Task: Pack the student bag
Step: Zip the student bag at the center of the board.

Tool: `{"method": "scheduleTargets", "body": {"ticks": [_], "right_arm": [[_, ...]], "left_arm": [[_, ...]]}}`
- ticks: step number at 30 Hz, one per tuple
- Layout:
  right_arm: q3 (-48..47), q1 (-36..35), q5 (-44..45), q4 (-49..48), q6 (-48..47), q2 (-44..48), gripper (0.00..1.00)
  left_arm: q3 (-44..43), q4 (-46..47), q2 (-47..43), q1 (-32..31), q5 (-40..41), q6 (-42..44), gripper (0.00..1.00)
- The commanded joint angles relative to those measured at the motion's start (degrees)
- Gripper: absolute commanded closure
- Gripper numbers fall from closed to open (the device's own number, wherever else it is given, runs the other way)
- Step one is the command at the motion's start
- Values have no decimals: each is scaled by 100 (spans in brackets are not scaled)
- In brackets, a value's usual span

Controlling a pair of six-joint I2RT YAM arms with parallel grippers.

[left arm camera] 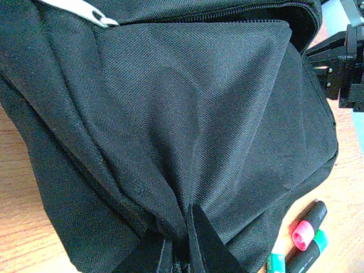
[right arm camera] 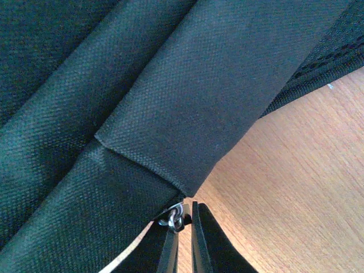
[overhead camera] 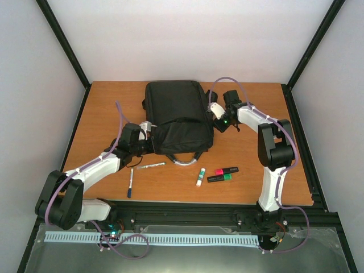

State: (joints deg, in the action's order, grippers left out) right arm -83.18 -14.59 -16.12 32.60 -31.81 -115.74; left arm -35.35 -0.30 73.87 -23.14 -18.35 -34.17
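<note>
On the left, the left gripper (left arm camera: 182,239) is closed tight on a pinched fold of black fabric at the near-left corner of the student bag (overhead camera: 177,111). Its jaws meet with only cloth between them, and the panel is drawn into creases that run towards the pinch.

The bag lies flat in the middle of the wooden table (overhead camera: 108,102), towards the far side, with its grey loop handle (overhead camera: 187,160) pointing at the arms. Nothing can be seen going into it, and the zip line in the left wrist view looks open.

In front of the bag, apart from it, the things to pack lie loose:
- a blue-capped pen (overhead camera: 130,183)
- a slim silver pen (overhead camera: 151,165)
- a white glue stick with a green end (overhead camera: 200,177)
- a pink highlighter (overhead camera: 226,170) lying close beside a green highlighter (overhead camera: 219,178)

On the right, the right gripper (right arm camera: 185,233) sits at the bag's right edge. Its jaws are all but closed on a small metal zip pull (right arm camera: 175,218), just below the edge of a folded flap.

This reads as the opening step. One arm anchors the fabric and the other has the pull, so packing itself has not begun.

The next move probably calls for both grippers to open and let go of the bag. The slider is small, and a skewed tug could let it slip from the jaws.
</note>
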Motion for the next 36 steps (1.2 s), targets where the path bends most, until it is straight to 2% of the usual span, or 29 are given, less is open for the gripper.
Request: {"method": "scheduleTargets", "body": {"ticks": [1,6,9,11,16,22,25,27,28,29,32,36], "right_arm": [[-135,47,-29,-397,111,74,92],[152,51,-226,-300,140,533,80],[498,55,-256,-319,166,1097,67],[713,61,-277,-295,210,1463,60],[1135,60,-440,-95,405,2371,54],[1398,444,-488,-9,781,3572,51],[1509,597,-466,-30,935,4111,40],[1638,653,-337,-40,1023,4451,21],[1706,666,-208,-59,1100,4561,4],[1773,675,-50,-35,1204,4642,1],[1863,651,191,444,1475,4631,0],[1876,538,-144,1352,973,4238,0]], "left_arm": [[-125,243,-58,-16,-240,227,99],[-192,146,-118,-16,-133,259,99],[-303,2,-184,-16,-9,270,91],[-358,-74,-217,-18,28,256,81],[-477,-491,-282,-16,358,179,44],[-765,-1202,-517,-16,877,149,25],[-904,-1497,-690,-16,1215,121,12],[-942,-1565,-788,-11,1384,14,2],[-917,-1557,-842,-7,1457,-86,1],[-885,-1543,-900,-7,1526,-218,0],[-1038,-1898,-903,2,1845,-560,0],[-1420,-2459,-556,-7,2187,-488,0]]}}
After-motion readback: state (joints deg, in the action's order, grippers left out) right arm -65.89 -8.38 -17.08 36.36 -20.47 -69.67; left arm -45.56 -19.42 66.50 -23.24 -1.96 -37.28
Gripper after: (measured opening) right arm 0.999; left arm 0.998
